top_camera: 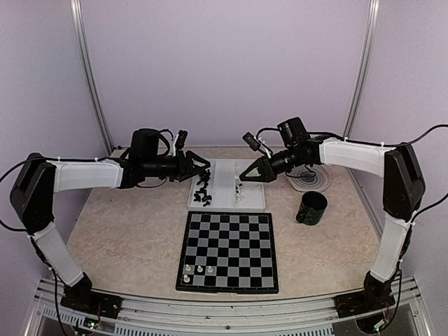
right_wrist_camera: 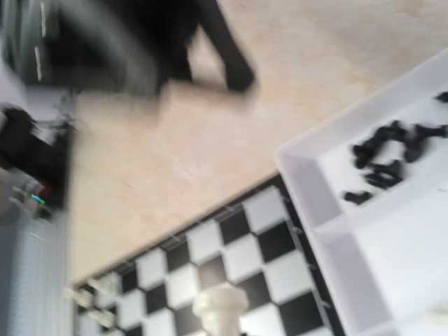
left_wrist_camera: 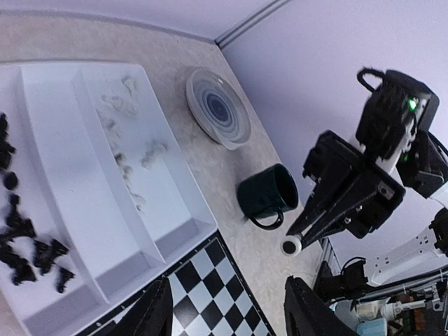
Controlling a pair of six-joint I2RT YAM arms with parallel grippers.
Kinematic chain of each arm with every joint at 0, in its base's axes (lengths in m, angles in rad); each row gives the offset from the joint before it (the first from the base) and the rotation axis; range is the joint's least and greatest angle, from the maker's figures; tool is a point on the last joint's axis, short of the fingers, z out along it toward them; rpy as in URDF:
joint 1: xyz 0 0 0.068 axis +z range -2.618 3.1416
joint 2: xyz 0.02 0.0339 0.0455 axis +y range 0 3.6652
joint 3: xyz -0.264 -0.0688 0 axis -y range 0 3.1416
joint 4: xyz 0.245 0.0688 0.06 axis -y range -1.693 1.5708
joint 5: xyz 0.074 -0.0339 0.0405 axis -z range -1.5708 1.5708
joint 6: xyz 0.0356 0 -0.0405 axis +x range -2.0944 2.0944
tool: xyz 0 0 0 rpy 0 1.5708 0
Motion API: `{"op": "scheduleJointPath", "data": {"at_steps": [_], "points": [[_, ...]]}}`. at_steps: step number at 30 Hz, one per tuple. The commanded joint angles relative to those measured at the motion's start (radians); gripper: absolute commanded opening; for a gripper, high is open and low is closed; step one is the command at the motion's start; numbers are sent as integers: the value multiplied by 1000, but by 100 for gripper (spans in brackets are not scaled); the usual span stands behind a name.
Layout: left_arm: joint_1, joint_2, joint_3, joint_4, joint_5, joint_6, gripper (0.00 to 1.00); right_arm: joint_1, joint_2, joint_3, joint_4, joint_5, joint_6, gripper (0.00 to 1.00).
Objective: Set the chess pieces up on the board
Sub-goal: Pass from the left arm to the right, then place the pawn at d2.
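The right claw (top_camera: 243, 176) is clamping a white piece (left_wrist_camera: 290, 246) at its tips, hovering above the white tray (top_camera: 256, 204). The left claw (top_camera: 204, 168) is hanging with fingers apart and empty over the black pieces (top_camera: 204, 190) lying in the tray's left compartment. The board (top_camera: 227, 241) is lying on the surface (top_camera: 126, 231) just near of the tray, with four white pieces (top_camera: 198, 269) standing at its near-left corner. A dark mug (top_camera: 311, 207) is sitting to its right.

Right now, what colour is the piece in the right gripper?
The piece is white; the right wrist view shows it best.
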Motion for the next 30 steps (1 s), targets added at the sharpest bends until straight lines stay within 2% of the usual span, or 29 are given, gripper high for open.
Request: {"op": "scheduleJointPath", "data": {"at_steps": [1, 6, 10, 13, 16, 23, 30], "points": [[88, -105, 79, -233, -49, 191, 55, 82, -102, 53, -248, 273, -316, 0], [177, -93, 206, -440, -130, 305, 56, 213, -129, 68, -413, 536, -547, 0], [230, -101, 129, -352, -136, 249, 55, 312, -115, 56, -500, 710, -650, 0], [256, -135, 77, -345, -139, 260, 56, 376, -98, 42, -569, 814, -691, 0], [263, -171, 60, -382, -209, 286, 56, 433, -94, 12, -597, 859, -724, 0], [262, -209, 57, -391, -189, 262, 56, 578, -33, -25, -629, 986, -753, 0], [259, -237, 50, -391, -196, 259, 56, 649, 55, 59, -644, 959, -713, 0]]}}
